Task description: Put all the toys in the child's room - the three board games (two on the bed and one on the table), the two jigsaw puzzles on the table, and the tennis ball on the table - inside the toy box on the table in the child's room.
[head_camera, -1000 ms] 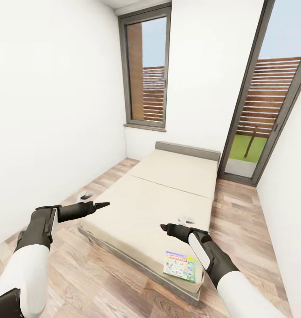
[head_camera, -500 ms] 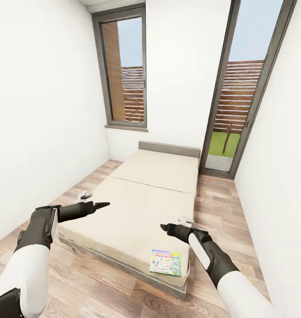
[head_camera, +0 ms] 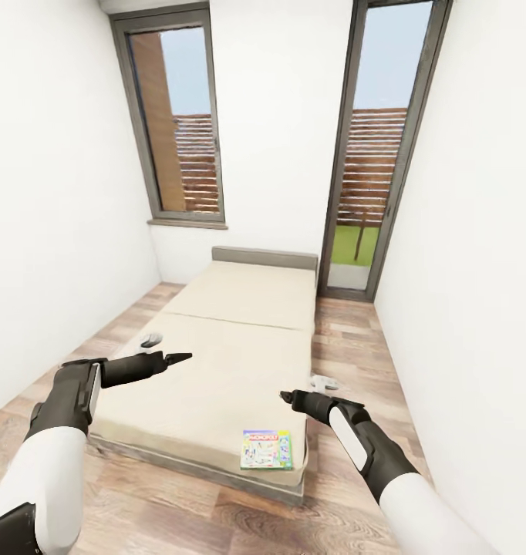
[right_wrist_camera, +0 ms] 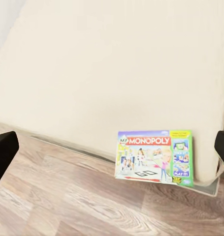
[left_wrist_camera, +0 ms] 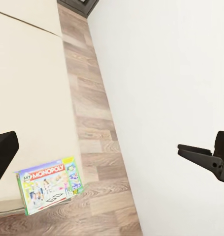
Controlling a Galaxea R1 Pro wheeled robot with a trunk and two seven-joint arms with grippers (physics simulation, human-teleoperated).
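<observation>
Left end effector [head_camera: 170, 359] and right end effector [head_camera: 292, 398]: fingers spread apart, both empty, held over the bed [head_camera: 217, 362]. Bed: smooth beige mattress, grey frame. Flat rectangular Monopoly box [head_camera: 266, 449] lies at the bed's near right corner, sticking out over the near edge. Bare plank floor [head_camera: 355, 354] runs along the bed's right side.

The bed [head_camera: 232, 347] is the landmark: its beige mattress lies bare and open to reach from above, except at the near right corner, where the Monopoly box [head_camera: 266, 449] lies flat. Strips of wood floor [head_camera: 355, 362] run along both long sides of the bed, each hemmed in by a white wall [head_camera: 463, 231]. The headboard [head_camera: 264, 257] closes the far end.
</observation>
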